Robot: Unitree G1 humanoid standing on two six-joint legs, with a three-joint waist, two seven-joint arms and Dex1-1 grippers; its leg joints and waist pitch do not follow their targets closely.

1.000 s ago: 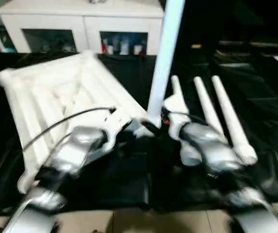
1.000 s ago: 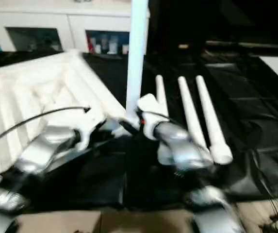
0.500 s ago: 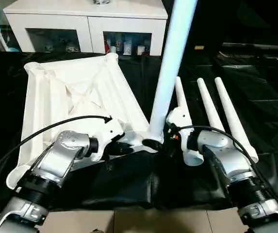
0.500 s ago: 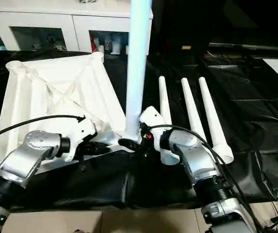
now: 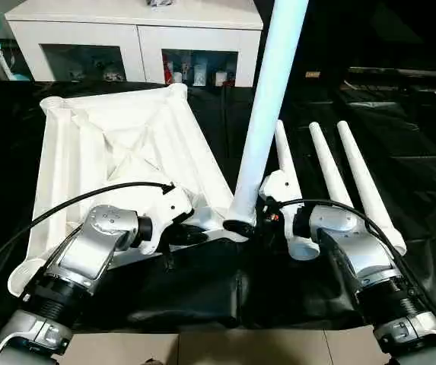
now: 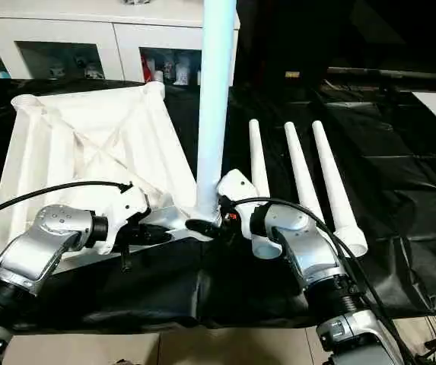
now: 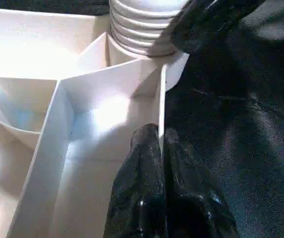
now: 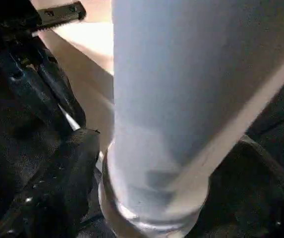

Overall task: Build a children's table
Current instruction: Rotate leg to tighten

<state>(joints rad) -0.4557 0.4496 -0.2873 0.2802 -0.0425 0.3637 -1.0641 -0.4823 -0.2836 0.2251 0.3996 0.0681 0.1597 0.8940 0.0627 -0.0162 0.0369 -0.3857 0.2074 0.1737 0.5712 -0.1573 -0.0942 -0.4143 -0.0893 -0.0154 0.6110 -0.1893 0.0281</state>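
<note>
Top (image 5: 119, 152) lies underside-up on the black surface (image 5: 400, 99), 1 leg (image 5: 267, 114) upright in its near corner socket. Left gripper (image 7: 159, 144) pinches the rim shut; right gripper (image 8: 146, 163) straddles the leg base, jaws wide. I'd keep it vertical while twisting. 3 legs (image 5: 332, 175) wait alongside.

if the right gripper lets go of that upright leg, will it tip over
Possibly. The leg is tall, leans slightly, and rests only its base in the corner socket. Its ribbed end looks partly seated, which may hold it. Hollow plastic, likely light.
</note>
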